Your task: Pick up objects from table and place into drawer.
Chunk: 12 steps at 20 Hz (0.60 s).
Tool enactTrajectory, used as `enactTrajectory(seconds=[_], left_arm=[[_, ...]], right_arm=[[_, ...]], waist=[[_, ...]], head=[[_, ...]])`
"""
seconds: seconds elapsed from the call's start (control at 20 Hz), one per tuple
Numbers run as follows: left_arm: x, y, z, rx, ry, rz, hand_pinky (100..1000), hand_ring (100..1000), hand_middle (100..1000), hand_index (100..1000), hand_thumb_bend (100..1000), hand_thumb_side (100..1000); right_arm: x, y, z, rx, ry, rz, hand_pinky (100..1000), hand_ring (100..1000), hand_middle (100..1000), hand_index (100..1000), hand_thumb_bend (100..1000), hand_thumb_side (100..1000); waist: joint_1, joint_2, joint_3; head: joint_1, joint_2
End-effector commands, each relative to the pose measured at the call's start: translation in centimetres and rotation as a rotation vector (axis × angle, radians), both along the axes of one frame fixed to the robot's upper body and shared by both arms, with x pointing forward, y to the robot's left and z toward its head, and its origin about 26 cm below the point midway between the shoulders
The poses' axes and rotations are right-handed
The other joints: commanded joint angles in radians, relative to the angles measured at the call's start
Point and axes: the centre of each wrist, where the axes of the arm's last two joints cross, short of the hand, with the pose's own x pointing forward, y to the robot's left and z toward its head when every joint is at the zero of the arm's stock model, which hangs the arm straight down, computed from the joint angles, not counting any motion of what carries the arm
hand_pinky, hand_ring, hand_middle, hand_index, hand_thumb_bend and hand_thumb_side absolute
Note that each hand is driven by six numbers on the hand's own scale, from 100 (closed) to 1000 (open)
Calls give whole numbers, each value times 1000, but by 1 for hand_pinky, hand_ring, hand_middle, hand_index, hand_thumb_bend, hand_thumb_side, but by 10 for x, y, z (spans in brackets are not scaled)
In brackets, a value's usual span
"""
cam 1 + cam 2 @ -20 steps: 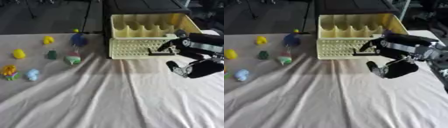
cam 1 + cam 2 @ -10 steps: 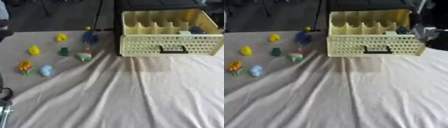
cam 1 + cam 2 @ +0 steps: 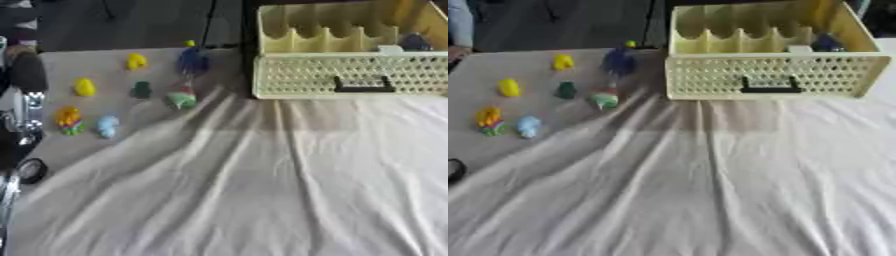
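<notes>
seven small toys (image 3: 562, 91) lie at the table's (image 3: 710, 190) far left, well apart from the yellow drawer (image 3: 772, 75), which holds a dark toy (image 3: 827, 42). the left hand shows at the left edge, but its fingers cannot be told.

Pale yellow drawer (image 3: 710, 75) at the table's far side, small toys to its left.

The perforated drawer with a dark handle holds a dark blue thing (image 3: 828, 42) in its right end. Outside lie two yellow pieces (image 3: 563, 62) (image 3: 508, 87), a blue figure (image 3: 618, 61), a dark green piece (image 3: 566, 90), a green-and-red one (image 3: 605, 99), an orange-yellow toy (image 3: 488, 120) and a light blue one (image 3: 528, 126) (all apart).
</notes>
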Motion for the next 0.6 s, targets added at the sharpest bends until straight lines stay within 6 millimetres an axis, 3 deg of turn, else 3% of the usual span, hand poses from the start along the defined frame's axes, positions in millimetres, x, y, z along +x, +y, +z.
enactTrajectory(seconds=[0.05, 0.4, 0.5, 0.6], left_arm=[[-8, 17, 24, 141, 1, 124, 697, 776, 806, 953, 290, 720], [-18, 56, 42, 465, 300, 416, 749, 827, 876, 1000, 394, 753], [-16, 69, 45, 548, 415, 481, 774, 844, 888, 1000, 432, 708], [-10, 84, 46, 621, 533, 531, 781, 848, 894, 1000, 518, 790]], right_arm=[[-2, 4, 1, 28, -72, 22, 286, 421, 381, 831, 100, 761], [-1, 6, -8, 49, -59, 28, 287, 411, 378, 819, 100, 756], [-1, 6, -9, 50, -60, 31, 288, 412, 380, 817, 100, 770], [-1, 7, -9, 54, -71, 42, 288, 411, 380, 813, 100, 751]], waist=[[-1, -21, -5], [1, -15, -22], [2, -17, -27], [2, -20, -32]], head=[[-5, 8], [1, 1], [1, 6], [5, 12]])
